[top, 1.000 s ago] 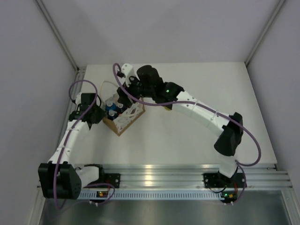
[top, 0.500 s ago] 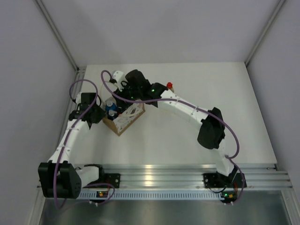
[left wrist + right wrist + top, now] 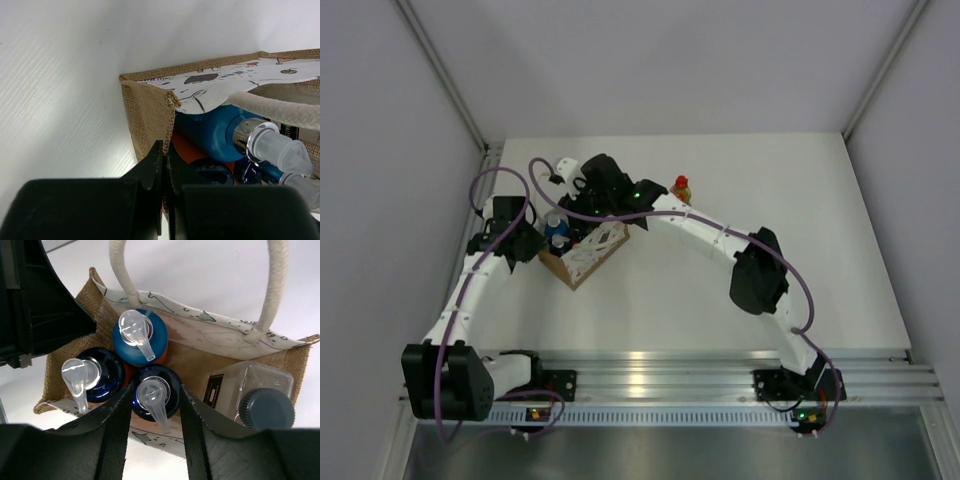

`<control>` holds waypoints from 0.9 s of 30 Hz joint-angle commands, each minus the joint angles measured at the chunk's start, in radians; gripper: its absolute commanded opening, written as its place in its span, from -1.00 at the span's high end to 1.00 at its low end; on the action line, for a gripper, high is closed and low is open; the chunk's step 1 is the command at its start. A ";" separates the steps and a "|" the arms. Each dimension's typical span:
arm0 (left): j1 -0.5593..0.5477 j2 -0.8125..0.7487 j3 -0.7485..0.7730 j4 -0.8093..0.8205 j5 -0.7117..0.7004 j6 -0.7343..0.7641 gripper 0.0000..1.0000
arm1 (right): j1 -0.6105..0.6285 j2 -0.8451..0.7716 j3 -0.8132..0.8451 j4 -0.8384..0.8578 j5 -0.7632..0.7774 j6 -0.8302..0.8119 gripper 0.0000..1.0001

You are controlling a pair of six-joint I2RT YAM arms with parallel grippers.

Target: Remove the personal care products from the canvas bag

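Observation:
The canvas bag (image 3: pixel 582 256) stands at the left of the table. My left gripper (image 3: pixel 527 243) is shut on the bag's rim (image 3: pixel 167 145) at its corner. My right gripper (image 3: pixel 155 390) is open above the bag's mouth, one finger on each side of a dark blue pump bottle (image 3: pixel 154 391). Two more pump bottles (image 3: pixel 139 337) (image 3: pixel 92 377) stand beside it in the bag (image 3: pixel 200 360). The flat whitish bottle with the dark cap (image 3: pixel 265 407) is at the bag's right end. The yellow bottle with the red cap (image 3: pixel 681 187) stands on the table behind the right arm.
The white cord handles (image 3: pixel 272 285) arch over the bag's far side. The left gripper's black body (image 3: pixel 35 300) is close to the bag's left end. The table's left edge and the wall lie just beyond the left arm (image 3: pixel 470 290).
My right arm has swung left and come over the bag's mouth. The yellow bottle now shows in the open behind it. The left gripper has stayed on the bag's rim.

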State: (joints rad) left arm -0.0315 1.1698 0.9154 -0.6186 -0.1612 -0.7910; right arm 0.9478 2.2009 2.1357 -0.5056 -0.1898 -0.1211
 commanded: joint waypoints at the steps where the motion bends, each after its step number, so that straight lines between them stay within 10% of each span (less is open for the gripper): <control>1: 0.005 0.008 0.027 -0.041 0.017 0.015 1.00 | -0.003 0.019 0.053 -0.001 -0.019 -0.012 0.20; 18: 0.005 0.011 0.031 -0.041 0.012 0.015 1.00 | -0.004 0.013 0.049 0.001 -0.013 -0.028 1.00; 27: 0.005 0.013 0.033 -0.041 0.002 0.010 1.00 | -0.006 -0.004 0.075 0.003 0.004 -0.011 1.00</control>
State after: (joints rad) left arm -0.0315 1.1744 0.9211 -0.6235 -0.1574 -0.7895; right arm 0.9466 2.2265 2.1468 -0.5049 -0.1967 -0.1341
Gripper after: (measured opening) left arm 0.023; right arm 0.181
